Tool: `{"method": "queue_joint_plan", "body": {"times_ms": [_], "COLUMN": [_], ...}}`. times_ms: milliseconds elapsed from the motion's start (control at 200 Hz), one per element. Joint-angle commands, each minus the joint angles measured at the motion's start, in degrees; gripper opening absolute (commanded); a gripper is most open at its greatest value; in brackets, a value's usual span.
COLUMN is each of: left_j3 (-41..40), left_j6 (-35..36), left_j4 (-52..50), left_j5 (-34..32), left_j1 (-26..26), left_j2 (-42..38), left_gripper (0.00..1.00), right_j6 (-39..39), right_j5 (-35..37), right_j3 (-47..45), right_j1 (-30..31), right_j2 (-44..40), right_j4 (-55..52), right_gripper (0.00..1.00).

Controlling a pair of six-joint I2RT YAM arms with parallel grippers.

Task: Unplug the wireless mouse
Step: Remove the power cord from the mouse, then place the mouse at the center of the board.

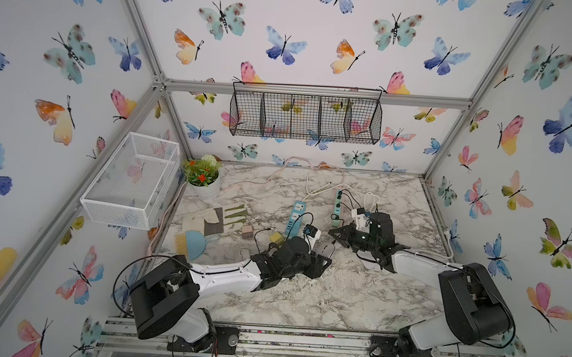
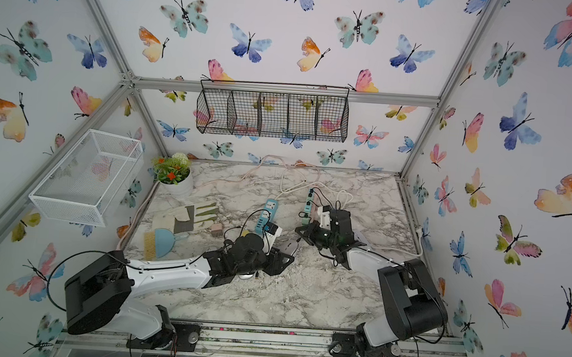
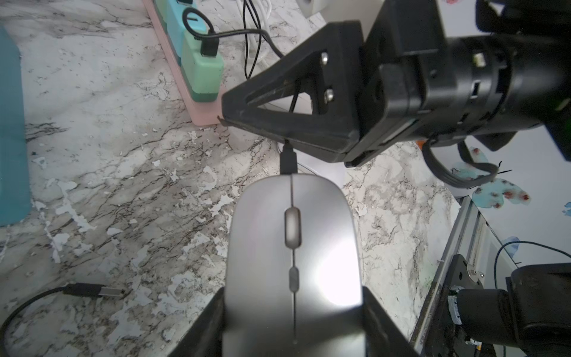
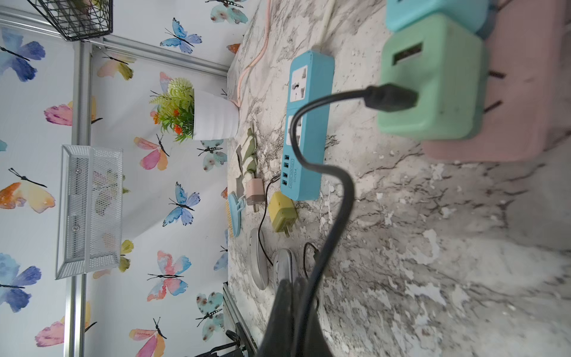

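Holding a silver wireless mouse [image 3: 293, 247] on the marble tabletop [image 3: 123, 185].
The left gripper [image 3: 292, 309] clamps its sides; the right gripper [image 3: 227, 119] pinches the black cable [image 4: 327, 173] beside its plug.

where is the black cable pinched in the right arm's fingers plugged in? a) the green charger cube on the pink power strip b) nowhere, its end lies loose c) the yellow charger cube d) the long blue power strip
a: in the right wrist view the black cable runs from the right arm's fingers to a plug seated in the green charger cube on the pink power strip.
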Motion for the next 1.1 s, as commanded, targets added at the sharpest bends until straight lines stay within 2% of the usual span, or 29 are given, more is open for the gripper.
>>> {"method": "queue_joint_plan", "body": {"times_ms": [0,215,415,561,706,811,1096], "left_j3": [-0.94,-1.3,1.34,3.95,10.38,12.97,17.73], "left_j6": [0.39,0.26,-2.07,-8.85,-16.79,-21.47,-26.05], "left_j4": [-7.5,-10.63,-12.61,-14.42,-22.69,-25.37,-31.49], "left_j5": [5.03,4.23,0.6,-4.09,-11.13,-12.99,-17.23], "left_j1": [-2.72,-2.7,-2.69,-3.24,-3.65,-3.66,-3.75], "left_j2": [-0.97,-0.87,0.14,3.28,9.27,12.11,18.15], "left_gripper": [0.0,0.0,0.0,0.0,0.0,0.0,0.0], "right_j6": [-4.4,-4.54,-5.68,-8.9,-10.38,-11.09,-12.28], "right_j5": [13.9,17.58,11.57,8.72,9.58,10.26,10.31], "right_j3": [5.24,4.13,3.41,3.36,1.51,0.47,-1.08], "right_j1": [-3.34,-3.34,-3.26,-3.3,-3.33,-3.29,-3.27], "right_j2": [0.93,-0.24,0.28,-0.09,-2.03,-3.01,-4.96], "right_j4": [1.23,0.83,2.97,-0.38,-2.88,-4.28,-5.78], "right_gripper": [0.02,0.02,0.02,0.02,0.02,0.02,0.02]}}
